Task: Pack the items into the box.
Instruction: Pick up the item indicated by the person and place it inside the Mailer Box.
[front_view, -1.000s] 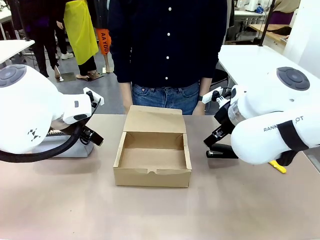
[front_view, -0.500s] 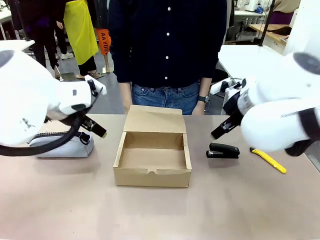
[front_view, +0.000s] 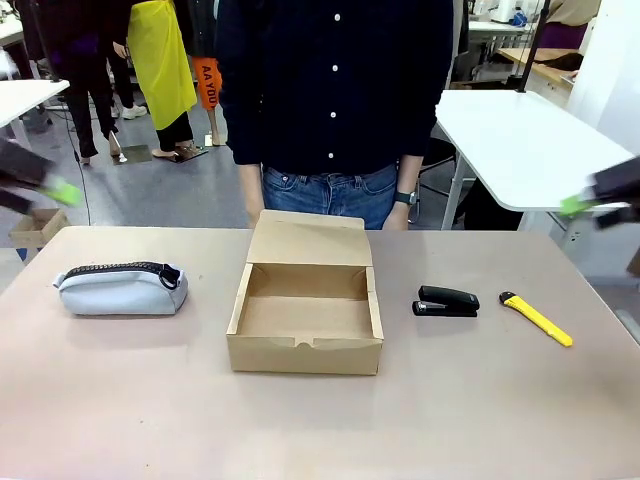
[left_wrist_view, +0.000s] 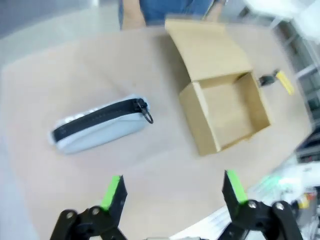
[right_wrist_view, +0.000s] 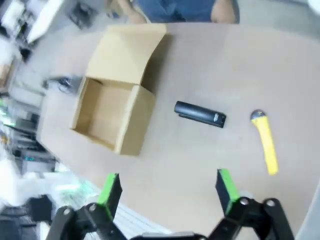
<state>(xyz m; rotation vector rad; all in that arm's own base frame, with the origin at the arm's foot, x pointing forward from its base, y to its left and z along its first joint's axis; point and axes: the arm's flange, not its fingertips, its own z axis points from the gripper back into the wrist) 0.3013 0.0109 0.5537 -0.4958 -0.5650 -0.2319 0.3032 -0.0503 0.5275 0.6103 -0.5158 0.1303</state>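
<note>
1. The left pincer (left_wrist_view: 173, 190) hangs high over the tabletop (left_wrist_view: 165, 165) with its jaws spread wide and nothing between them; its green-padded fingers (left_wrist_view: 112, 190) frame bare surface near the tabletop's edge
2. The right pincer (right_wrist_view: 167, 187) is just as wide open and grips nothing; it hangs high over its own side of the tabletop, apart from every item
3. In the front view both pincers are blurred dark shapes with a green streak, one at the far left edge and one at the far right edge, well above the things and well apart from them
4. Below and ahead of the left pincer lies the light grey-blue pouch (front_view: 122, 288), on the robot's left part of the tabletop; its black zipper runs along the top, with the pull at the end that faces the box (front_view: 305, 355), and it lies near the box without touching it
5. The box sits in the middle of the tabletop, open, showing its bare cardboard floor; its lid flap (front_view: 308, 238) stands up at the far side, towards the person (front_view: 335, 90)
6. The black stapler (front_view: 447, 301) lies flat on the robot's right, between the box and the utility knife (front_view: 537, 318), touching neither
7. The utility knife, yellow with a black tip, lies flat and slanted, the item farthest to the robot's right
8. All three items lie outside the box
9. The person stands at the far side right behind the box, in a dark buttoned shirt and blue jeans, arms hanging down
</note>
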